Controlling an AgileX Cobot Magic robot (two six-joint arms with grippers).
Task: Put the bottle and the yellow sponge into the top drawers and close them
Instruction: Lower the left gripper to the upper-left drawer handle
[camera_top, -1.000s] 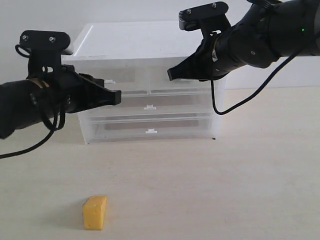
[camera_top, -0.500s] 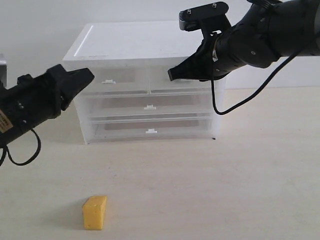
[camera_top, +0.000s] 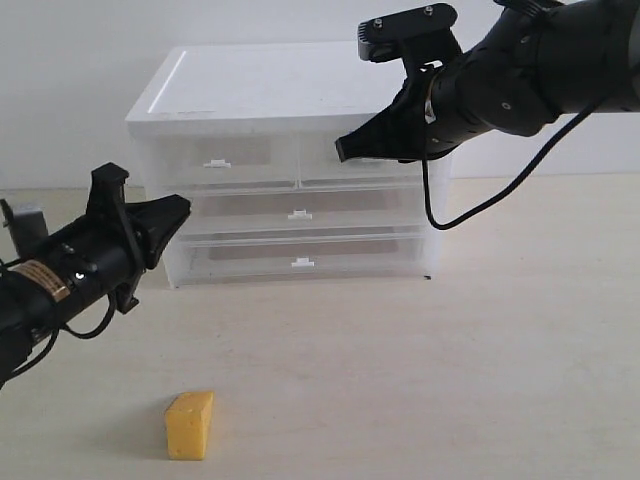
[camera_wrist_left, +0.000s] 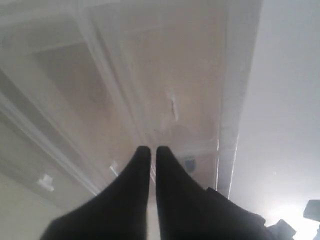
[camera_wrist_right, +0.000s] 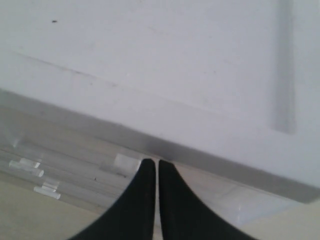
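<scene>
Pale beige table (camera_top: 450, 350) runs back to a white wall, and the translucent drawer unit (camera_top: 300, 90) stands on it at the rear. In the exterior view, the 2 top drawers (camera_top: 215, 152) both look pushed in flush. The yellow sponge (camera_top: 190, 425) sits on the table at the front left, well apart from the unit and from both my claws.

My left claw (camera_top: 178, 207) hangs low near the unit's left front corner, its 2 fingers pressed together and holding nothing. My right claw (camera_top: 343, 150) is up in front of the right top drawer, also pressed together and empty.

The exterior view hides that drawer's handle behind my claw. My right wrist view shows a small white tab handle (camera_wrist_right: 126, 163) just beside the fingertips, though I cannot tell whether they touch it. My left wrist view is blurred and shows a small bluish patch (camera_wrist_left: 189, 163) behind the plastic. I cannot tell what it is.
</scene>
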